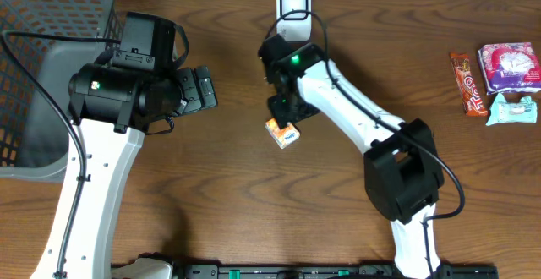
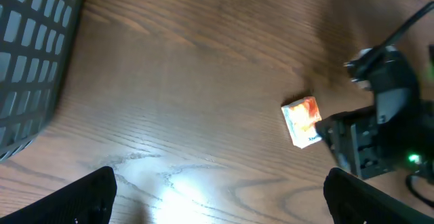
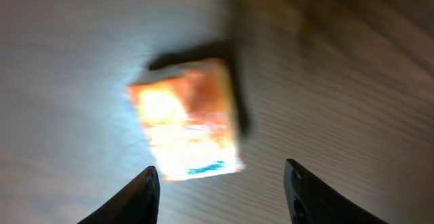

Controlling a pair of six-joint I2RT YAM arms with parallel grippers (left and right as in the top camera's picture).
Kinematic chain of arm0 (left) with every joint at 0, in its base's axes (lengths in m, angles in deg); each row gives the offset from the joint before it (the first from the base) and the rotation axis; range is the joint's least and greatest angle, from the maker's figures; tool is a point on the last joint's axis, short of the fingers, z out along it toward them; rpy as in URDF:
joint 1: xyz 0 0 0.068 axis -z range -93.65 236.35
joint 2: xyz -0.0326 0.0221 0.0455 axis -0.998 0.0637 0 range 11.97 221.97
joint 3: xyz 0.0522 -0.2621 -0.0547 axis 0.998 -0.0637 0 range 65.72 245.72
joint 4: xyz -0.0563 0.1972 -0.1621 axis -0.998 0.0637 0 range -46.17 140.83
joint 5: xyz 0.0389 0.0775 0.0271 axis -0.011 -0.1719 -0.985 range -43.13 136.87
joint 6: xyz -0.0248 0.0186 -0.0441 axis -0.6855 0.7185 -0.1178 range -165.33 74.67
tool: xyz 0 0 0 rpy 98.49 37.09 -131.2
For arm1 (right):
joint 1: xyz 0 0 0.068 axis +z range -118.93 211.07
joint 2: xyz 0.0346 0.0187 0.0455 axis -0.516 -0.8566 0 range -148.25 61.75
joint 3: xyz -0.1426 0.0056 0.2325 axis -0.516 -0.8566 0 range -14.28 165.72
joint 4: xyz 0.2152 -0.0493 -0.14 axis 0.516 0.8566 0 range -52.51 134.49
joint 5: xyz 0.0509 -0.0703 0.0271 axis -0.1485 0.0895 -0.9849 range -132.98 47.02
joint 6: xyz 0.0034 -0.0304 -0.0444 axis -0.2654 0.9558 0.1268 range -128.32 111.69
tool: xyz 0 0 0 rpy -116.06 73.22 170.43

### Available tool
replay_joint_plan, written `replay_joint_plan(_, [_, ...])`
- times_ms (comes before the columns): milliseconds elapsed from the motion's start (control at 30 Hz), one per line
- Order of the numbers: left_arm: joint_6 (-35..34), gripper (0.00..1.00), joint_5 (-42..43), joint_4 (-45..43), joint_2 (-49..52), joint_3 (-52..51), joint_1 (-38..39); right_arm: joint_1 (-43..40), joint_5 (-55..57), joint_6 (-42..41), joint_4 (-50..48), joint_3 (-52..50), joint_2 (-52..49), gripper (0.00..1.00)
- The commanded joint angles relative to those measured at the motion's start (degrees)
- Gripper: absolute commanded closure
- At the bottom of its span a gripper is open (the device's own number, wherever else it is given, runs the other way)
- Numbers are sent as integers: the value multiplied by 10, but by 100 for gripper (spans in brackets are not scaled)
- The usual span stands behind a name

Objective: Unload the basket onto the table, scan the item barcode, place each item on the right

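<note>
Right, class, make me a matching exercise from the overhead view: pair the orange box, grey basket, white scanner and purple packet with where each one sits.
Things:
1 orange box
2 grey basket
3 white scanner
4 purple packet

Places in the overhead view:
A right edge
B centre
C upper-left corner
D top edge, middle

Pairs: 1-B, 2-C, 3-D, 4-A

On my left wrist feed, the left gripper has its fingers spread wide at the near corners, with only bare wooden table between them. A small orange-and-white box lies flat to the right. The right arm, black with a green light, is just beside it. A grey basket fills the far left.
</note>
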Motion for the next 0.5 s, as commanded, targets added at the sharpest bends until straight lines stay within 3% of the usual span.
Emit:
replay_joint_plan(0, [5, 2, -5, 0, -1, 7, -2, 19, -20, 21, -5, -3, 9, 50])
replay_joint_plan(67, [5, 2, -5, 0, -1, 7, -2, 28, -11, 21, -11, -11, 8, 59])
replay_joint_plan(133, [5, 2, -5, 0, -1, 7, -2, 37, -6, 19, -29, -26, 8, 60])
replay_joint_plan(467, [5, 2, -5, 0, -1, 7, -2, 68, 120, -16, -114, -120, 8, 49])
